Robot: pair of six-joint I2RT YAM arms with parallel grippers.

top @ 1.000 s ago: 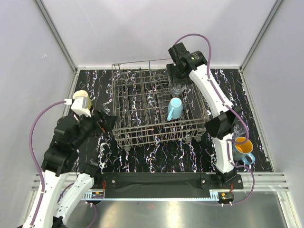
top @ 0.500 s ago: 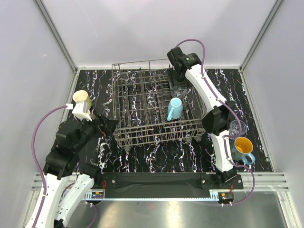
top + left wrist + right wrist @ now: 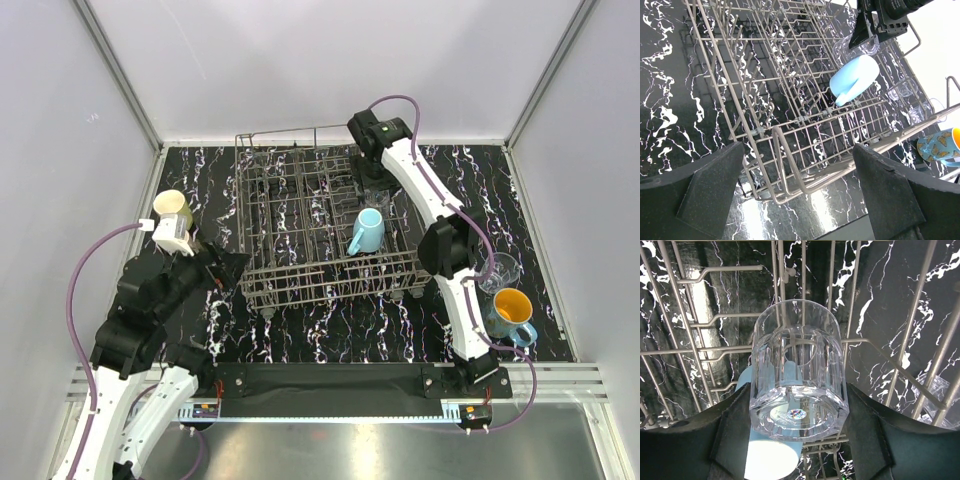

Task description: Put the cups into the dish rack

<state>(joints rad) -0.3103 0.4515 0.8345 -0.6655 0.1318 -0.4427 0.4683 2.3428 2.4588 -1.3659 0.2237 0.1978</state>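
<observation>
Right wrist view has the right hand [image 3: 799,435] closed around a small clear faceted glass [image 3: 797,365], thick base towards the camera so it seems to hang mouth-down. It is over the far right part of the large dark grey wire dish rack [image 3: 290,215], with a light blue handled mug [image 3: 366,230] lying on the wires just on its near side. To set it down well, I would lower the glass straight between the upright tines and keep it level. I would also steer it a touch away from the blue mug so the two don't knock, let go only once the rim sits on the wire floor, then lift straight up. The left hand [image 3: 797,155] hangs wide open and empty by the rack's near left corner. Counting: one rack and three mugs. Those are the blue one in the rack, a pale yellow mug [image 3: 171,204] on the left of the black white-veined desk [image 3: 330,325], and a teal-blue mug with an orange inside [image 3: 513,308] on the right. Glasses: the held one, a second clear glass [image 3: 500,270] on the desk just beyond the teal mug, and possibly a further clear glass [image 3: 902,89] near the rack's right side, though I cannot be sure.
</observation>
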